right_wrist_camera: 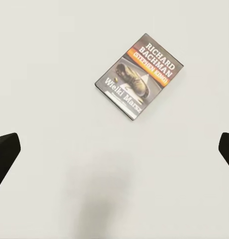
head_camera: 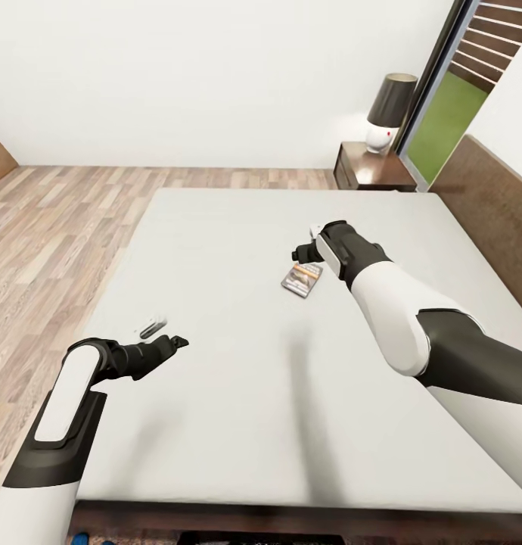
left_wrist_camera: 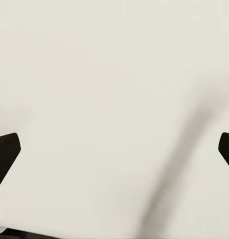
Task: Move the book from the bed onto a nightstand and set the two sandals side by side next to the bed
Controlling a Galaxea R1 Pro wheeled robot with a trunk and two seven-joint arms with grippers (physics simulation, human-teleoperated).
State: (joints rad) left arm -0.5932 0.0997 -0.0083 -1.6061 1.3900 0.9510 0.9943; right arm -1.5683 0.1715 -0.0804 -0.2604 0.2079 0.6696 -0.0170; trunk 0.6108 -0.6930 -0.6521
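Book [head_camera: 302,278] lying flat at centre frame on the bed [head_camera: 238,227], right gripper [head_camera: 305,250] hovering just above it, jaws spread, left gripper [head_camera: 170,342] hanging lower left over bare mattress, jaws spread, nightstand [head_camera: 371,170] sitting upper right.

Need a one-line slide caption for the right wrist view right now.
Open right gripper hovering over the Richard Bachman paperback, lying flat, cover up, on the pale mattress.
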